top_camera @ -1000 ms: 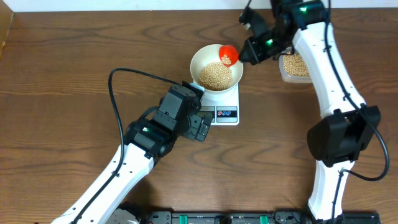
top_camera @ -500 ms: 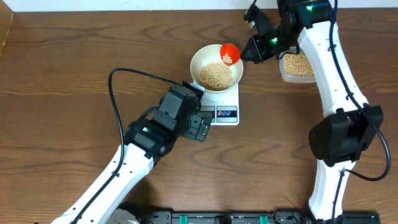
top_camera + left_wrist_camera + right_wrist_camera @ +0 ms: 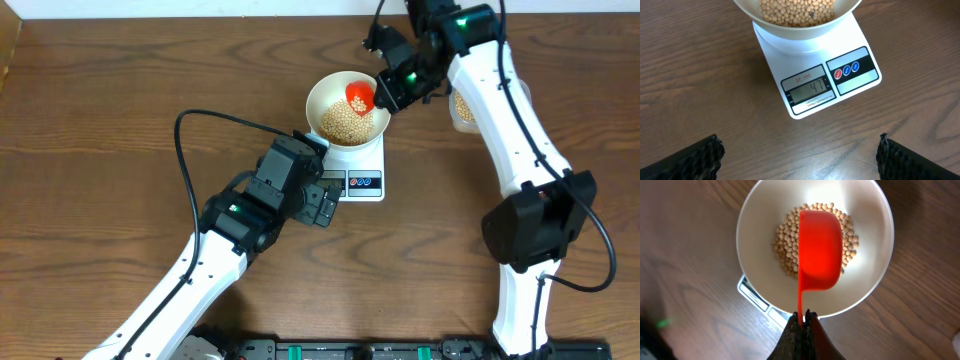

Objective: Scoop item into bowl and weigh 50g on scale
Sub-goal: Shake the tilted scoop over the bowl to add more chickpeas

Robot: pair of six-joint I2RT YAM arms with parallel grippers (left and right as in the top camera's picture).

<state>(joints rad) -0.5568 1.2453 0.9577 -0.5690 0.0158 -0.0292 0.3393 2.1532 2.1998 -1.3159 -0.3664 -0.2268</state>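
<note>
Because its job right now is only to look, the left pincer (image 3: pixel 800 165) hangs wide open with nothing in it, over the bare desk (image 3: pixel 685 75) just in front of the scale (image 3: pixel 815 75). From there its camera sees the little grey window, which shows 47. That is a bit less than the 50 the task wants, so I think only a few more beans are needed.

The scale sits near the back edge of the desk, about halfway along it. The white bowl (image 3: pixel 315 100) stands right on top of the scale, so that all that drops in gets weighed. A heap of round tan beans (image 3: pixel 345 122) lies in the bottom of the bowl.

Over the right side of the bowl is a red scoop (image 3: pixel 820 250). Its cup is above the beans and inside the rim, so that anything it drops lands in the bowl and not on the desk. I can see some beans in the cup.

The right pincer (image 3: pixel 802 325) is squeezed tight on the thin handle of the scoop. It holds the handle at the far end, so the arm stays out of the bowl.

Further right, near the back edge, a clear tub (image 3: pixel 458 106) with more beans peeks out from behind the right arm, close by for another scoop.
</note>
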